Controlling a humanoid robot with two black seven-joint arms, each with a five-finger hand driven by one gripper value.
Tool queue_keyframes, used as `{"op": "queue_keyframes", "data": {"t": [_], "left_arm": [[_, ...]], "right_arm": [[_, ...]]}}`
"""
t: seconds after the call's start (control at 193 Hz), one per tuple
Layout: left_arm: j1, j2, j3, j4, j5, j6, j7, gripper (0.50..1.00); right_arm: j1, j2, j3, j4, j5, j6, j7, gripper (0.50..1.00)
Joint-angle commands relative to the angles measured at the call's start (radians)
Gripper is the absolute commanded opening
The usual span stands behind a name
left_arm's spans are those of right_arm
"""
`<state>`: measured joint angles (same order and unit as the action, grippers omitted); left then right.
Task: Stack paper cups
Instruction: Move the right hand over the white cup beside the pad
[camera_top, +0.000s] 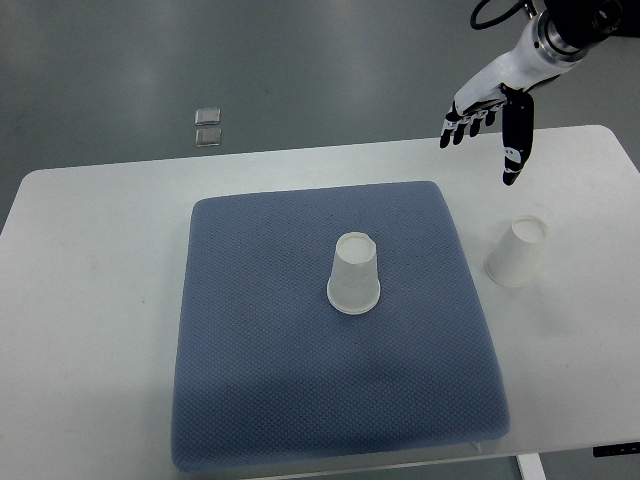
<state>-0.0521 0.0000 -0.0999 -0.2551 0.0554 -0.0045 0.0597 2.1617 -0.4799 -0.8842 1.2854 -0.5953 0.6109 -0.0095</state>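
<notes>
One white paper cup (354, 275) stands upside down near the middle of the blue mat (260, 360). A second white paper cup (518, 252) stands upside down on the white table (90, 300), just off the mat's right edge. My right hand (487, 130) hangs in the air above the table's far right part, behind the second cup and well clear of it. Its fingers are spread and point downward, holding nothing. The left arm does not show.
Two small clear square objects (208, 126) lie on the grey floor beyond the table's far edge. The table's front edge runs just below the mat, and a dark strip (615, 450) shows at the lower right.
</notes>
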Motion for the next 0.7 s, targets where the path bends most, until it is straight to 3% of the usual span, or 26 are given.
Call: {"op": "queue_keyframes", "data": {"t": [0.0, 0.301, 0.591, 0.695], "left_arm": [[0.0, 0.0, 0.003, -0.006, 0.001, 0.0, 0.0, 1.0], [0.0, 0.0, 0.003, -0.012, 0.003, 0.0, 0.0, 1.0], [0.0, 0.0, 0.0, -0.012, 0.003, 0.0, 0.0, 1.0], [0.0, 0.0, 0.0, -0.01, 0.001, 0.0, 0.0, 1.0]], "right_arm": [[0.021, -0.034, -0.009, 0.031, 0.0, 0.0, -0.001, 0.932], [-0.026, -0.045, -0.016, 0.025, -0.001, 0.0, -0.004, 0.93], [-0.178, -0.029, -0.045, -0.032, -0.001, -0.189, -0.086, 0.928], [-0.23, -0.029, -0.045, -0.054, -0.001, -0.226, -0.101, 0.928]]}}
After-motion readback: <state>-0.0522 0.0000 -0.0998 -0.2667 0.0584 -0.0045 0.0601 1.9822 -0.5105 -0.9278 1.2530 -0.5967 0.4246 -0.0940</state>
